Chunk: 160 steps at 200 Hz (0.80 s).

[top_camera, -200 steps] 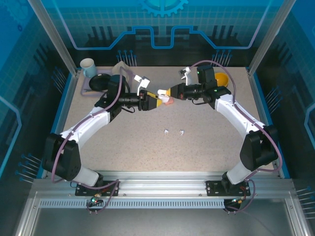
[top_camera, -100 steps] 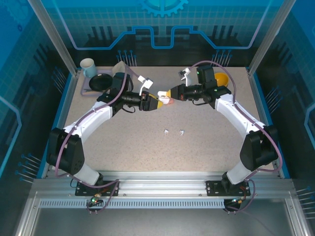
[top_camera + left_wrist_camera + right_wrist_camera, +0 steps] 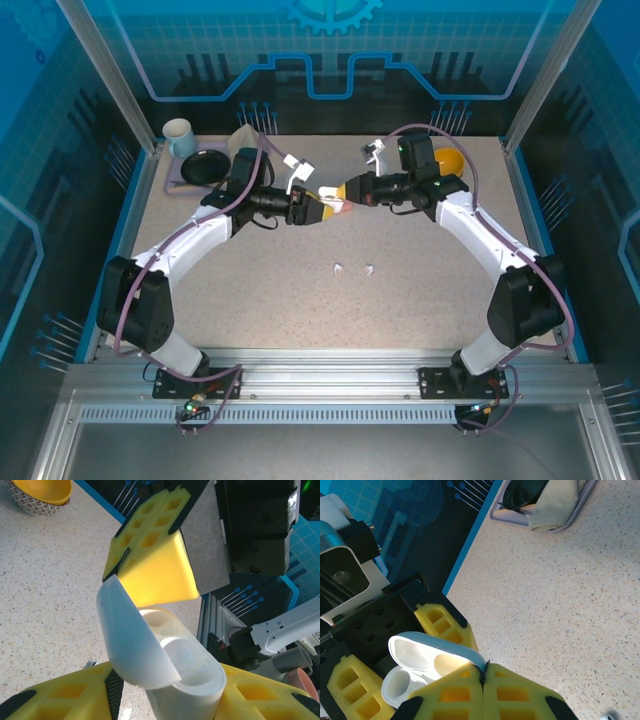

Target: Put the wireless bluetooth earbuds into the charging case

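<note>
Beige speckled tabletop (image 3: 300, 300), blue-walled enclosure (image 3: 330, 60)

Likely earbuds (image 3: 339, 268) lie on table (image 3: 420, 290) before case (image 3: 190, 690).

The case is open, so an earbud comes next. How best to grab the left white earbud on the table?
Probably from straight above: the earbud lies on the table, apart from its twin. Pinch across its narrow body; stem direction too small to tell.

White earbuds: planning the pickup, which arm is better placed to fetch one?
Right, probably. The left claw holds the open charging case; the right claw, shut at its lid, can let go and reach the white earbuds.
</note>
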Each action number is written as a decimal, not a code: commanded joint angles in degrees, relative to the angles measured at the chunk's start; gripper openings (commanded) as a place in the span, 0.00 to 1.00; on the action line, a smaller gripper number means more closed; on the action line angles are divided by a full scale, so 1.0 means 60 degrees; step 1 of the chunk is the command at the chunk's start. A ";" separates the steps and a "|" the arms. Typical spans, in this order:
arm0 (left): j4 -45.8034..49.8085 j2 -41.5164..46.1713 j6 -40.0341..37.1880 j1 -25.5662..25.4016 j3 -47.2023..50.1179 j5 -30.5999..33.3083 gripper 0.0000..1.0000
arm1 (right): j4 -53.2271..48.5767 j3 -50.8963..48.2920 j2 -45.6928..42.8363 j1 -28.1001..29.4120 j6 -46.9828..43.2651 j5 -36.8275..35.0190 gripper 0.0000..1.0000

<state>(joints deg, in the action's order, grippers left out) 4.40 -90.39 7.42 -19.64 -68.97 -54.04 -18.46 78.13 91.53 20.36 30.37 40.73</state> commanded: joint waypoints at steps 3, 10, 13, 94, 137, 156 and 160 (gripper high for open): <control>-0.0446 -0.0012 0.0177 -0.0037 -0.0113 0.0172 0.47 | -0.0165 0.0242 0.0096 0.0148 -0.0111 0.0079 0.00; -0.0494 -0.0018 0.0198 -0.0037 -0.0106 0.0174 0.46 | -0.0161 0.0247 0.0093 0.0152 -0.0111 0.0064 0.00; -0.0499 -0.0022 0.0223 -0.0032 -0.0101 0.0174 0.46 | -0.0163 0.0250 0.0098 0.0148 -0.0103 0.0067 0.00; -0.0543 -0.0221 0.0195 -0.0227 -0.0128 0.0137 0.30 | -0.0190 0.0272 0.0099 0.0206 -0.0096 0.0008 0.00; -0.0429 -0.0156 -0.0039 -0.0284 -0.0064 0.0100 0.14 | -0.0249 0.0404 0.0123 0.0210 -0.0074 -0.0092 0.00; -0.0440 -0.0068 -0.0219 -0.0286 0.0086 0.0212 0.06 | -0.0356 0.0522 0.0058 0.0156 0.0013 -0.0288 0.02; -0.0456 -0.0042 -0.0246 -0.0285 0.0136 0.0252 0.04 | -0.0386 0.0539 0.0020 0.0131 0.0045 -0.0369 0.06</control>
<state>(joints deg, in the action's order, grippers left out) 2.39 -91.13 8.43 -20.01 -68.97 -51.79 -20.34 78.54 91.98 20.58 30.39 37.87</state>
